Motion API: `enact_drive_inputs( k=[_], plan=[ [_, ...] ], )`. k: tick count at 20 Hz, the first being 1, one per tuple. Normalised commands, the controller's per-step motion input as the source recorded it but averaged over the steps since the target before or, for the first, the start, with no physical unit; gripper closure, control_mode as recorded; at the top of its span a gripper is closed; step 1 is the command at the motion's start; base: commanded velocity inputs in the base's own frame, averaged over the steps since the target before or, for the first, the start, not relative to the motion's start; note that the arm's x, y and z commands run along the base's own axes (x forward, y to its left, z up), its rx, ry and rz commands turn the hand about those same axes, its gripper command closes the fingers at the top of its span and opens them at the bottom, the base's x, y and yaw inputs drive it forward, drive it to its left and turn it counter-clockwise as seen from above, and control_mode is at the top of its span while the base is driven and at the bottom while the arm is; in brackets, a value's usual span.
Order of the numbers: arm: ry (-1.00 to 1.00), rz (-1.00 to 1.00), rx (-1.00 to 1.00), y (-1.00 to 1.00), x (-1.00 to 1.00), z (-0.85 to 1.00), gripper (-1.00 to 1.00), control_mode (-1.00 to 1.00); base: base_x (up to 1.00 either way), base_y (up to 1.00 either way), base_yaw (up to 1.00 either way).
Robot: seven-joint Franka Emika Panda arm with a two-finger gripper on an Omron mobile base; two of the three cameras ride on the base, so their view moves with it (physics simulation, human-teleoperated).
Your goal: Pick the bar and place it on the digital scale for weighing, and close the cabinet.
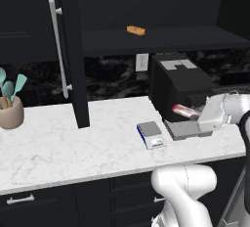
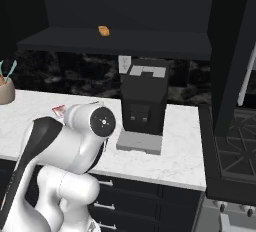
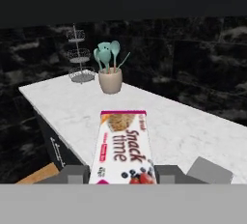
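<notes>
One pink bar pinched in my claw, one scale below it, one orange bar up on the shelf.

I see my claw clamped on the bar, which sticks out from the fingertips over the bench, in front of the one black machine. The digital scale sits on the bench just below and left of the claw. The cabinet door stands open, further left. The orange bar lies well above the claw. One utensil pot stands ahead of the claw.
</notes>
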Motion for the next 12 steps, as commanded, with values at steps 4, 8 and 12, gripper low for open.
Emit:
enact_drive_inputs(
  k=[4,8,12],
  plan=[
    [0.07,-0.01,0.00,0.32,0.67,-0.33,1.00,-1.00,0.00,0.00,0.00],
    [0.10,0.00,0.00,0.23,0.67,-0.39,1.00,-1.00,0.00,0.00,0.00],
    [0.12,-0.04,-0.01,0.04,0.49,-0.41,1.00,-1.00,0.00,0.00,0.00]
  ],
)
